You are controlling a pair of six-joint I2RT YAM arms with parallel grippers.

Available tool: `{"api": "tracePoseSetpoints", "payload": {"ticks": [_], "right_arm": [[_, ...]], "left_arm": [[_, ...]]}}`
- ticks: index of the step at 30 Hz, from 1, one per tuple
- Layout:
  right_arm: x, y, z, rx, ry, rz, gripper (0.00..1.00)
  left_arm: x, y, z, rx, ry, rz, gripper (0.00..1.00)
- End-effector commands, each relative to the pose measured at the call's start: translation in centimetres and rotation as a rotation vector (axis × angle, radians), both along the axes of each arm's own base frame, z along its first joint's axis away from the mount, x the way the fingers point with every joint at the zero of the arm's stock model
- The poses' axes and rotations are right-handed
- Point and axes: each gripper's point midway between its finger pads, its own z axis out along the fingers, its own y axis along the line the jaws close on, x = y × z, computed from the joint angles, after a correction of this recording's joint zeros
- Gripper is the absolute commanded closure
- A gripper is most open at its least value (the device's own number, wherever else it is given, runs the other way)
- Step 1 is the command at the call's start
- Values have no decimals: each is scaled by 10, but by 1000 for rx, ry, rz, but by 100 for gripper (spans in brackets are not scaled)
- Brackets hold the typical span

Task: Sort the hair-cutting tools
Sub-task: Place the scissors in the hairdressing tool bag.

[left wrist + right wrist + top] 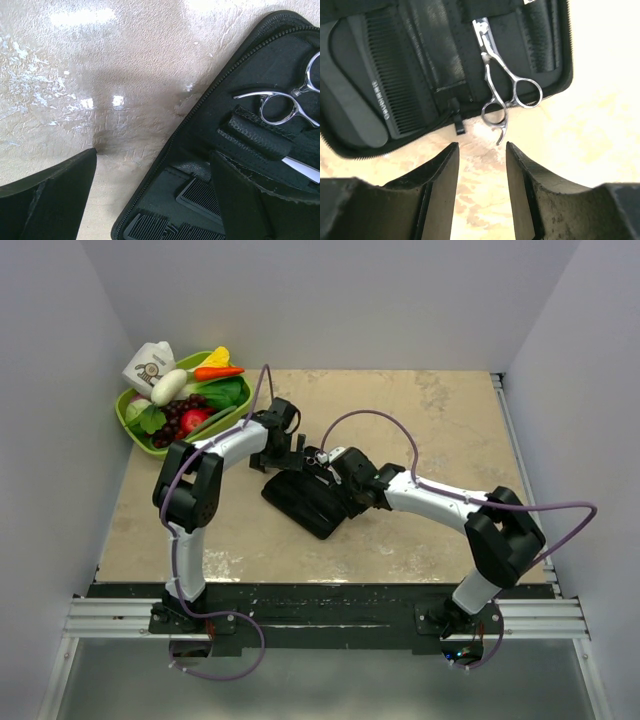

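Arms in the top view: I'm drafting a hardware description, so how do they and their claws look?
The left arm and right arm have white tubular links between bulky black joints. A thin purple cable loops along each. The claw fingers are matte black, wedge-shaped, with scuffed edges.

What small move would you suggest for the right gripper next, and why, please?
Probably ease the right gripper forward onto the scissors: its jaws stand partly open and empty, just short of the ring handles, which overhang the edge of the open case.
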Motion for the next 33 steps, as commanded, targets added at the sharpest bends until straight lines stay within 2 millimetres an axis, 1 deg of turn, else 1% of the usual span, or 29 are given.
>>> {"api": "tracePoseSetpoints", "payload": {"ticks": [1, 6, 7, 8, 11, 12, 15, 18, 20, 24, 27, 31, 33], "right_arm": [[18, -8, 3, -41, -70, -41, 55], [26, -3, -2, -51, -72, -16, 57], [26, -4, -8, -67, -60, -11, 57], [27, -6, -8, -75, -56, -10, 59], [33, -8, -10, -73, -54, -19, 60], [36, -7, -8, -84, -59, 16, 60], [42, -5, 1, -79, -69, 34, 59], [43, -1, 9, -73, -65, 54, 59], [41, 2, 10, -64, -49, 72, 59], [33, 8, -3, -58, 26, 101, 61], [26, 11, 0, -34, 49, 106, 62], [19, 5, 4, -32, 54, 91, 63], [16, 0, 2, -44, 58, 80, 63]], "left_arm": [[-10, 0, 5, 16, 8, -19, 2], [-11, 2, 5, 23, 7, -18, 2], [-11, 3, 6, 25, 5, -17, 2], [-11, 3, 6, 26, 4, -16, 1], [-11, 3, 8, 24, 0, -16, 1], [-11, 4, 9, 26, -4, -16, 1], [-12, 4, 10, 27, -3, -16, 2], [-14, 6, 8, 30, 2, -16, 1], [-16, 7, 7, 32, 5, -16, 1], [-17, 7, 8, 32, 4, -17, 2], [-16, 8, 9, 35, -1, -17, 2], [-16, 8, 10, 32, -3, -18, 2], [-17, 8, 10, 32, -3, -18, 1]]}}
